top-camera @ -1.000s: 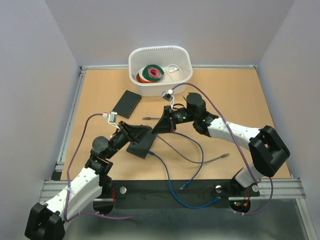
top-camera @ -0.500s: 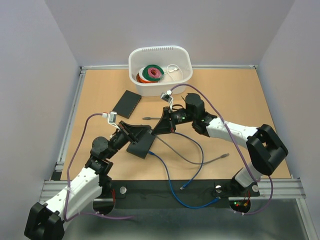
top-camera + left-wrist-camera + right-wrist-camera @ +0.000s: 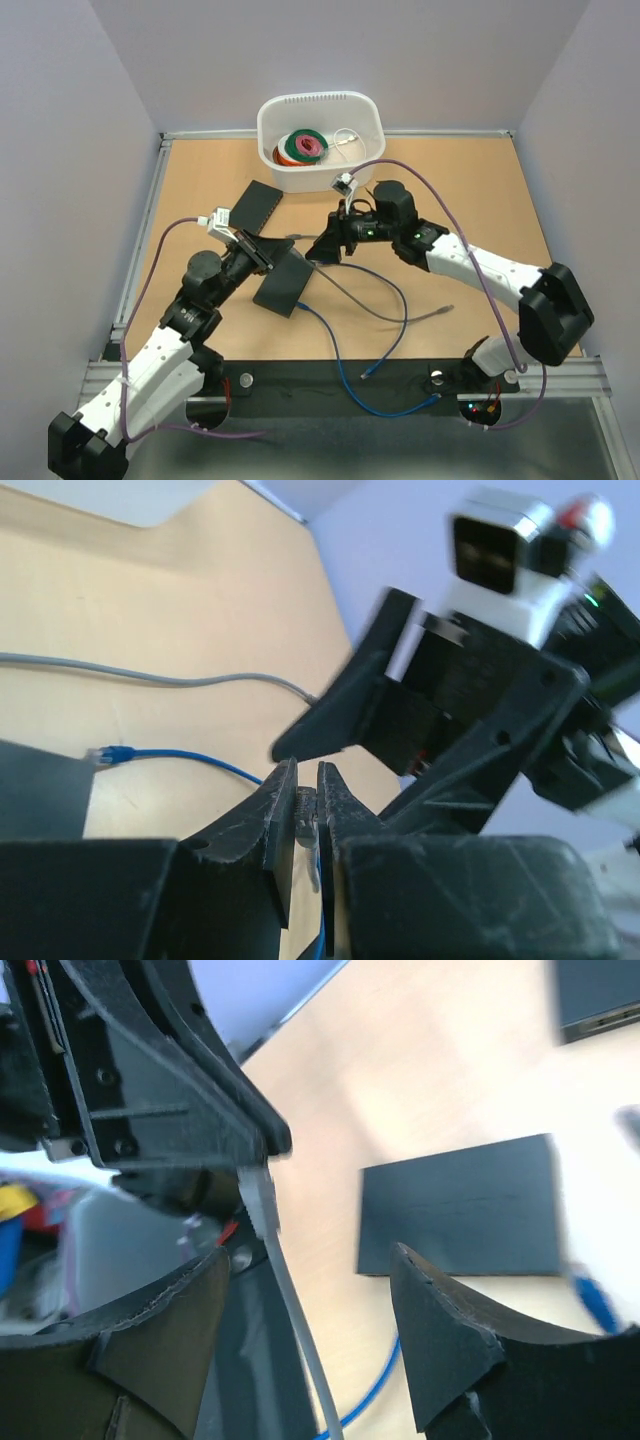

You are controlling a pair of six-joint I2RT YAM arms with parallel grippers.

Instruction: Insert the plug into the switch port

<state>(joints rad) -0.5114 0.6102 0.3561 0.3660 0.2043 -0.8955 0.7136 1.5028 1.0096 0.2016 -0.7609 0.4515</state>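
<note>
Left gripper (image 3: 279, 250) hangs right over the far edge of the switch (image 3: 282, 285), and its jaws are pressed together on the plug (image 3: 306, 825). The left wrist view shows the clear plug pinched between the two dark fingers (image 3: 280, 815), with only a sliver of it showing. The grey cable (image 3: 296, 1310) trails from the plug off to the right, away from the switch.

Right gripper (image 3: 318, 253) sits just beside the switch's far right corner, nose to nose with the left one. Its jaws are spread wide, the two fingers (image 3: 440, 1305) standing well apart, nothing between them but the cable running through the gap.

The switch lies flat on the table (image 3: 480, 220), tilted at an angle. The plug is above it and not in a port; I cannot tell which port it faces.

A blue cable (image 3: 180, 755) loops off the switch's near right corner. A second black box (image 3: 253, 207) lies beyond the switch to the left. Farther back behind the switch stands the white bin (image 3: 318, 98) with coiled cables inside.
</note>
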